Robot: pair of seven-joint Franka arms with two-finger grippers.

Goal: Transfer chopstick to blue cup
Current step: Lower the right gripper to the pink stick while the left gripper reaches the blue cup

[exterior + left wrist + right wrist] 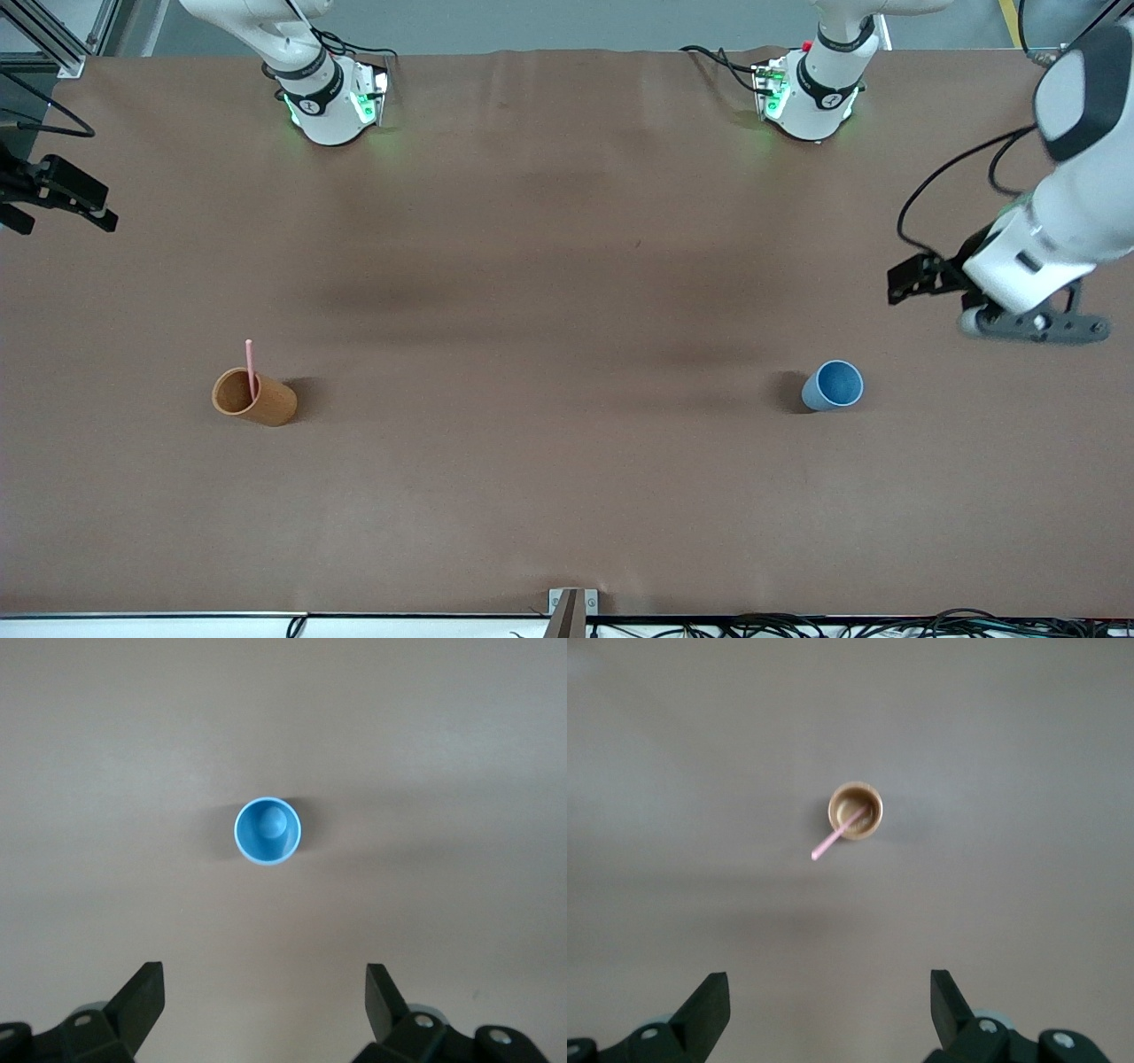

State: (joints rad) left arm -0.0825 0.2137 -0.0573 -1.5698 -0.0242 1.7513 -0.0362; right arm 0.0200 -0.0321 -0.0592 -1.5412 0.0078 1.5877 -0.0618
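Observation:
A single pale pink chopstick (252, 365) stands leaning in an orange-brown cup (255, 398) toward the right arm's end of the table; the right wrist view shows the chopstick (831, 841) poking out of that cup (856, 811). The blue cup (834, 385) stands upright and holds nothing, toward the left arm's end, and it shows in the left wrist view (267, 830) too. My left gripper (1035, 325) (264, 992) hangs open, high over the table beside the blue cup. My right gripper (19, 213) (830, 992) is open, high over the table's edge, well apart from the orange-brown cup.
A brown cover (567, 266) spans the whole table. Both robot bases (332, 102) (811, 97) stand along the edge farthest from the front camera. A small metal bracket (571, 610) and loose cables (842, 625) sit at the nearest edge.

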